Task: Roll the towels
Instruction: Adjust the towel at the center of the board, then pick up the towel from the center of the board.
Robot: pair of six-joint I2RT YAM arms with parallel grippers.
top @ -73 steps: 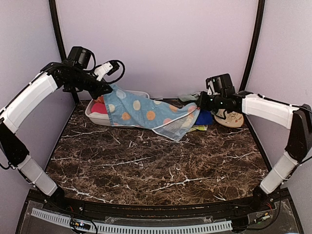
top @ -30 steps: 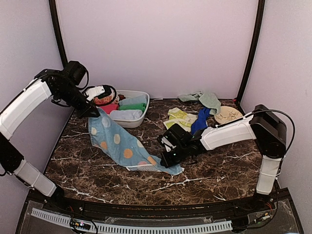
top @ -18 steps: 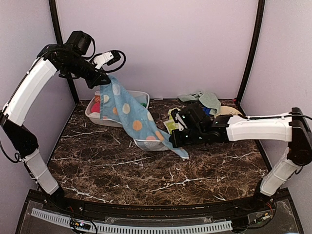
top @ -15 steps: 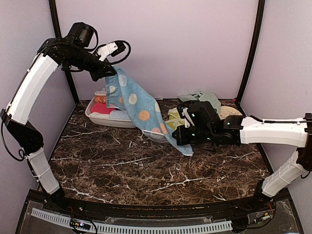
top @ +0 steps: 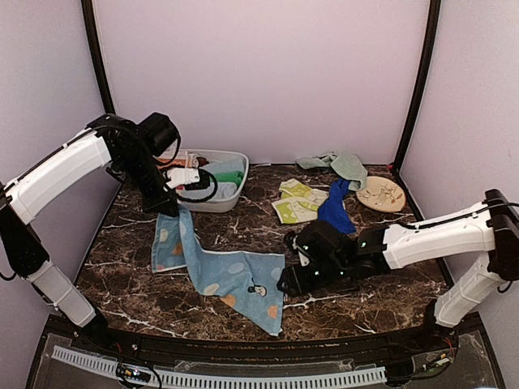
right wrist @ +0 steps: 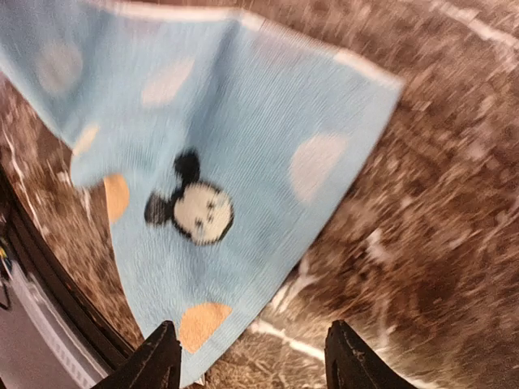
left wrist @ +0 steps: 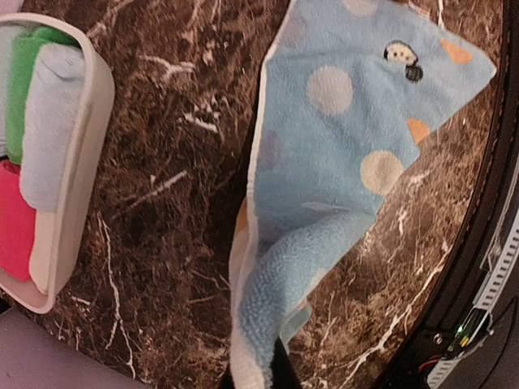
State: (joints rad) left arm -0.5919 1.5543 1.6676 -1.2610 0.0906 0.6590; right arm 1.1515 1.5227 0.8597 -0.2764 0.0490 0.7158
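Observation:
The light-blue spotted towel point(top: 231, 275) lies spread over the front middle of the table, its left corner lifted. That raised corner is pinched in my left gripper point(top: 170, 211), which is shut on it. In the left wrist view the towel point(left wrist: 332, 154) hangs from the dark fingertips point(left wrist: 285, 374) down to the marble. My right gripper point(top: 290, 281) hovers low at the towel's right edge, jaws open and holding nothing. In the right wrist view the towel point(right wrist: 203, 154), with its mouse print, lies flat under the spread fingers point(right wrist: 162, 356). A yellow-green towel point(top: 296, 203), a dark blue towel point(top: 334, 209) and a mint towel point(top: 342, 164) lie at the back right.
A white tub point(top: 241, 162) at the back left holds rolled towels; in the left wrist view the tub point(left wrist: 77, 162) shows green, light-blue and pink rolls. A beige disc point(top: 381, 194) sits at the back right. The table's front edge runs close to the towel's lower corner.
My left arm has come down from high up, lowering the blue towel onto the table. The right gripper carried its corner forward, then opened and let it go.

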